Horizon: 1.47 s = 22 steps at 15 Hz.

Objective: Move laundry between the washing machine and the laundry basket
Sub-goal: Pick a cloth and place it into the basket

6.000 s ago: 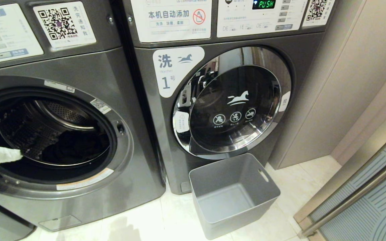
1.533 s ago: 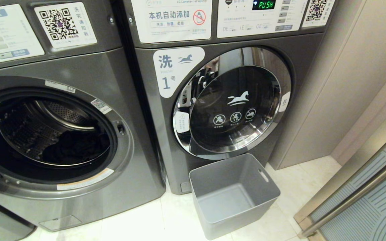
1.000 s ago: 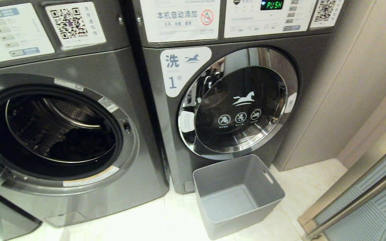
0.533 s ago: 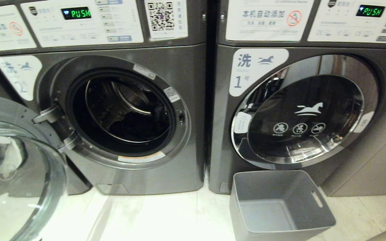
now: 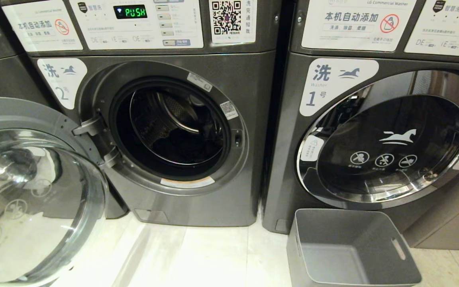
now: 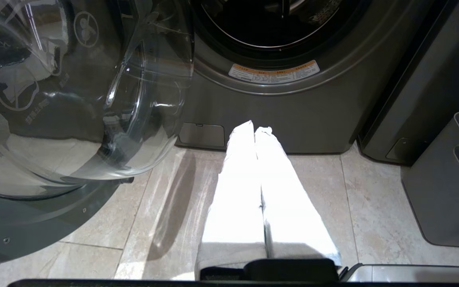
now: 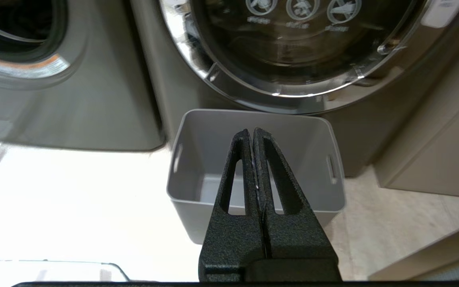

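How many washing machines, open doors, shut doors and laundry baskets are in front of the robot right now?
Washing machines in full view: 2, washer 2 and washer 1
Open doors: 1, the glass door of washer 2
Shut doors: 1, the chrome-rimmed door of washer 1
Laundry baskets: 1, the grey basket, empty
Total: 5

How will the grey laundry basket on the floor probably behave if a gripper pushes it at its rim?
The laundry basket looks like thin moulded plastic and it is empty, so it is probably light and stiff. On the smooth tile floor it would likely slide rather than resist. Its walls are tall, so a push high on the rim may tip it.
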Tool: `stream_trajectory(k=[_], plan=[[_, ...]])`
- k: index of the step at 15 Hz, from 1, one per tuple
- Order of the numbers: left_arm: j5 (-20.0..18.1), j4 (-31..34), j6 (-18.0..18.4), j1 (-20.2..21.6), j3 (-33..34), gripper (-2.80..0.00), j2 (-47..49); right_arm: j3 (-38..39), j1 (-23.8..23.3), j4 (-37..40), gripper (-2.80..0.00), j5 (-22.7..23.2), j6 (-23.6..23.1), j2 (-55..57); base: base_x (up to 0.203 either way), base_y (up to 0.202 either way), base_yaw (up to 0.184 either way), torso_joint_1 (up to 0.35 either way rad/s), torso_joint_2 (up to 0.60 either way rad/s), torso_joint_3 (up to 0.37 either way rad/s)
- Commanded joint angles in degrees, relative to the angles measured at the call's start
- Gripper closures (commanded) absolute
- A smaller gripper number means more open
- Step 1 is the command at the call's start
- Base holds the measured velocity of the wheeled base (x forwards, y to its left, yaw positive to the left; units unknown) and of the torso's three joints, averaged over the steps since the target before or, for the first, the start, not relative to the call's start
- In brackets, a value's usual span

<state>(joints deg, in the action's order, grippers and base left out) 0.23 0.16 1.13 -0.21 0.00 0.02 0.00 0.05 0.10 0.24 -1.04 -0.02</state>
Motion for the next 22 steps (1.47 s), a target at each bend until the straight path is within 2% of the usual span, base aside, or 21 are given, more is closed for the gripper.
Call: stream_trajectory(k=[1, 10, 22], plan=[[0.0, 0.0, 0.0, 0.0, 0.0, 0.00, 0.0, 0.0, 0.0, 0.0, 0.00, 0.0, 0.0, 0.0, 0.000, 0.000, 0.000, 0.000, 0.00, 0.000], [0.0, -0.1, -0.1, 0.0, 0.0, 0.00, 0.0, 0.0, 0.0, 0.0, 0.00, -0.1, 0.3, 0.0, 0.000, 0.000, 0.000, 0.000, 0.00, 0.000], [0.0, -0.1, 0.3, 0.0, 0.0, 0.00, 0.0, 0.0, 0.0, 0.0, 0.00, -0.1, 0.2, 0.0, 0.000, 0.183, -0.002, 0.004, 0.00, 0.003]])
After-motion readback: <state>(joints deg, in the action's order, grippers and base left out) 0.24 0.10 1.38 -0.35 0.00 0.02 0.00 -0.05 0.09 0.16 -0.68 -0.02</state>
